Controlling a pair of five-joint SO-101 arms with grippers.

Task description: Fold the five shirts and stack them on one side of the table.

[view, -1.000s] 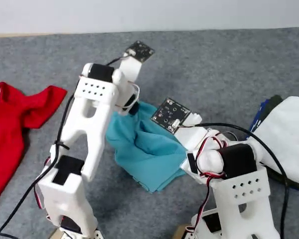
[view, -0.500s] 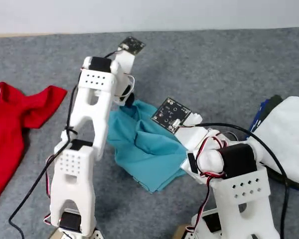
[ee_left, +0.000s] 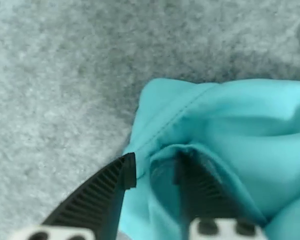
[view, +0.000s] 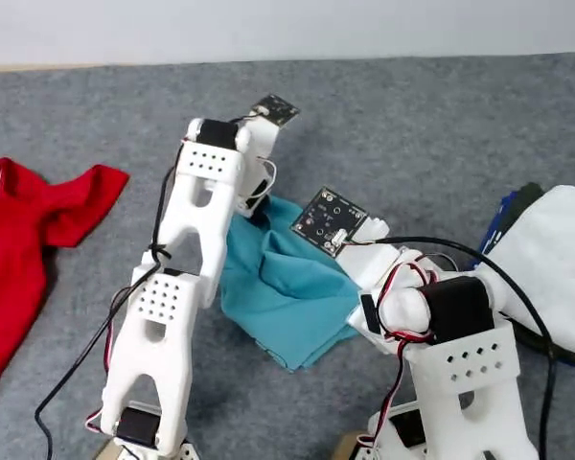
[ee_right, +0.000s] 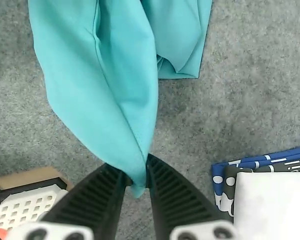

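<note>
A teal shirt lies crumpled on the grey table between the two arms. My left gripper sits at the shirt's far corner; in the left wrist view the left gripper is closing on a raised fold of the teal shirt. My right gripper is shut on an edge of the teal shirt, which hangs stretched away from its fingertips; from above the right gripper is at the shirt's near right side. A red shirt lies spread at the far left.
A white folded shirt tops a pile at the right edge, over a blue patterned one and a dark one. The right arm's base is close under its gripper. Bare grey table stretches behind the arms.
The left arm came down toward the teal shirt's far corner. The right arm has stayed put with the shirt's edge.
</note>
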